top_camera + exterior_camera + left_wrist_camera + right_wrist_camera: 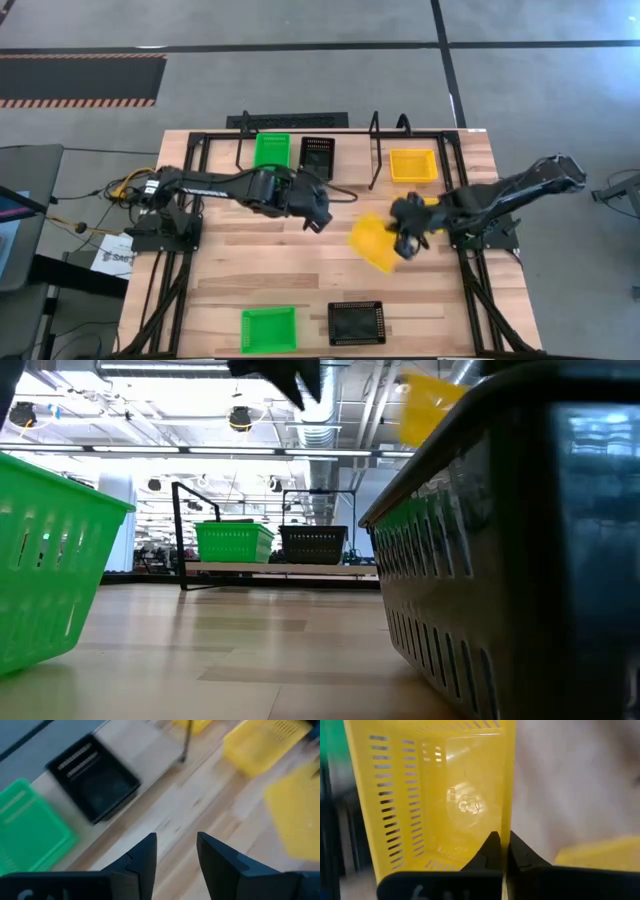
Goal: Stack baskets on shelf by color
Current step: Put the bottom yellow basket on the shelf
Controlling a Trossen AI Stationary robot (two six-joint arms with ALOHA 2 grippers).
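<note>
Your right gripper [403, 240] is clamped on the wall of a yellow basket [372, 242], which hangs tilted above mid-table; the shelf [350, 165] lies at the far edge, and a yellow basket sits on the table just past its right end, beyond and slightly right of your load; the right arm is the nearer one; judge the path clear apart from the shelf's wire upright [373, 150]; your left gripper [318, 219] hovers parted and empty just left, near the shelf's black basket [317, 153] and green basket [271, 150].
</note>
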